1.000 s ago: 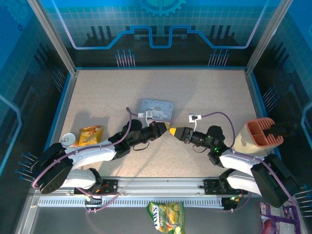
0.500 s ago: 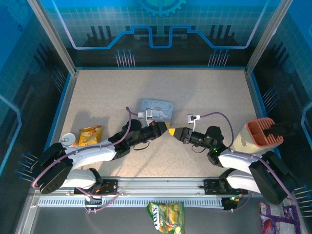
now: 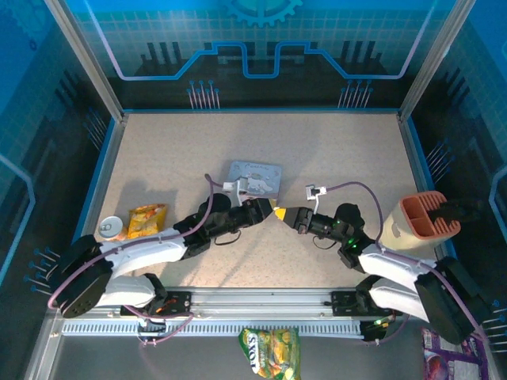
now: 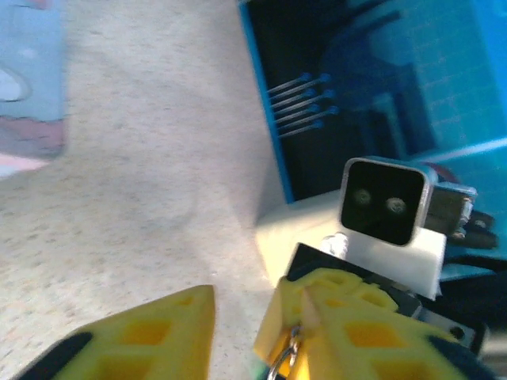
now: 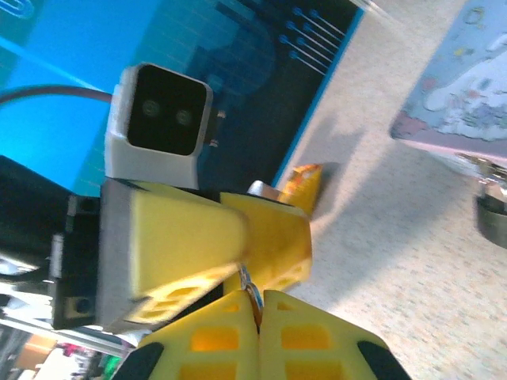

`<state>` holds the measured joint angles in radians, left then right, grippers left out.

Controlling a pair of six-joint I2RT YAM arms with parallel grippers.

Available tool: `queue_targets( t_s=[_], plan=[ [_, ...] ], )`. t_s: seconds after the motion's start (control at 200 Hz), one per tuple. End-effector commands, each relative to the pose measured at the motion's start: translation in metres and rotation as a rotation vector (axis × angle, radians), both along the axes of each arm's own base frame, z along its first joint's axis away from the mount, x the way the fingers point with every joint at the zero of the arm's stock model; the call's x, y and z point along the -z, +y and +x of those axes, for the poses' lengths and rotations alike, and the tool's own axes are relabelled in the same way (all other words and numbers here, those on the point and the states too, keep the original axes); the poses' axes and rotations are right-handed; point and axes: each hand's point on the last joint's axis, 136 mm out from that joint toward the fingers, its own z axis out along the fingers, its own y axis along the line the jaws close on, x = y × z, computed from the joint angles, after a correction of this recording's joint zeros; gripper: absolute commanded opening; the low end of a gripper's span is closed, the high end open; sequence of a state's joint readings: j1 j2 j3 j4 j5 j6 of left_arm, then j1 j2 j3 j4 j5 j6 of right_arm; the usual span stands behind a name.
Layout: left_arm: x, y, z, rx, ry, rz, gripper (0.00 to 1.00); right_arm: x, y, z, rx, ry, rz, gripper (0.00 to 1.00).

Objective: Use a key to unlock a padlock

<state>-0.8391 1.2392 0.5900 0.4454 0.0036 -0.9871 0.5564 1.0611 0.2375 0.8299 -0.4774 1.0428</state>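
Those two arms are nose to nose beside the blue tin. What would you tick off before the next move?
1. Right tool shut on a thin metal piece: ok.
2. That piece is the key, not the padlock: cannot tell.
3. Left tool open: ok.
4. Left fingers clear of that piece: cannot tell.
5. Padlock in sight and steady: cannot tell.
6. Tin out of both tools' way: ok.

The tin [image 3: 255,179] lies in the middle of the table [image 3: 341,150]. The left gripper [image 3: 273,211] and right gripper [image 3: 287,214] stand tip to tip just before it. A packet [image 3: 146,219] lies at the left edge, a can [image 3: 111,228] beside it.
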Motion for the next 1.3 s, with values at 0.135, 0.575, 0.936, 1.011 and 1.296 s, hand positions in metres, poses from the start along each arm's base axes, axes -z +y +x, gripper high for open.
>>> queue_targets(
  t_s=[0.135, 0.575, 0.936, 1.011, 1.296],
  plan=[
    [0.028, 0.079, 0.012, -0.173, -0.026, 0.629, 0.49, 0.025, -0.027, -0.001, 0.114, -0.060, -0.332, 0.00],
    [0.125, 0.074, 0.022, 0.061, 0.187, 1.198, 0.56, 0.030, -0.049, -0.008, 0.187, -0.098, -0.448, 0.00],
    [0.146, 0.060, 0.047, 0.011, 0.139, 1.226, 0.57, 0.026, -0.037, -0.013, 0.141, -0.120, -0.376, 0.00],
    [0.150, 0.059, 0.052, 0.003, 0.139, 1.227, 0.57, 0.025, -0.037, -0.014, 0.137, -0.125, -0.379, 0.00],
    [0.157, 0.056, 0.068, -0.054, 0.153, 1.205, 0.53, 0.025, -0.033, -0.016, 0.125, -0.130, -0.370, 0.00]
  ],
)
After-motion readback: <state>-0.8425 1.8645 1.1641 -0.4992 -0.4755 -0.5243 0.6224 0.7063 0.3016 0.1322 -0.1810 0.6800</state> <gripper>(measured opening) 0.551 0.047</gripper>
